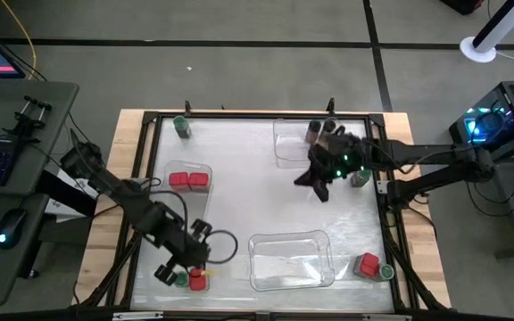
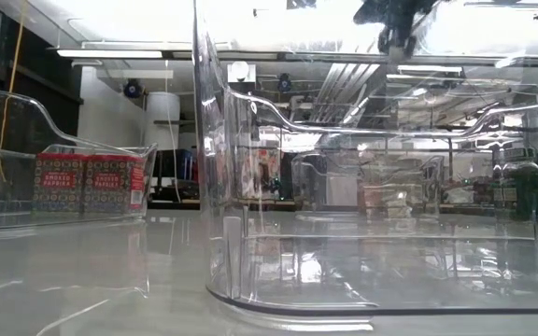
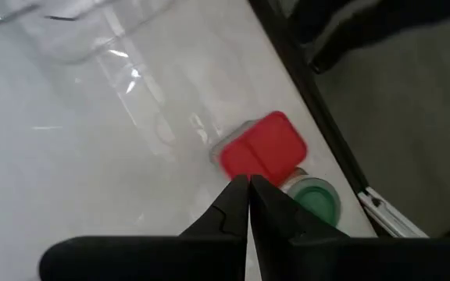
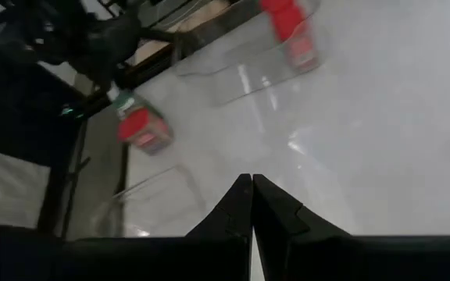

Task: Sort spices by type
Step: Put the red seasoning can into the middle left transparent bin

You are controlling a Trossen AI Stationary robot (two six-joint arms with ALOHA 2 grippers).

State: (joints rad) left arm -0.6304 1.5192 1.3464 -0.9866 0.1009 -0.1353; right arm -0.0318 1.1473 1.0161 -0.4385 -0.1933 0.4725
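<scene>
At the near-left corner of the surface, the left pincer is seen fully closed w/ nothing gripped, its fingertips pressed together just above a red square-topped spice box and a green-lidded jar, which sit touching each other by the frame edge. In the high view the same red box & green jar are found right beside that pincer. Two more red boxes are held side by side in a clear tray at the left; in the low view their labels read smoked paprika. A lone green-lidded jar is placed at the far-left corner. Towards the far right, the right pincer is seen closed & empty, raised over the surface near a second clear tray; dark-lidded jars are grouped at that tray's far side, partly hidden by the arm, so their count can't be told. Another green-lidded jar is seen just right of that arm. A third, larger clear tray is at the near centre, w/ a red box & a green-lidded jar close together at its right
</scene>
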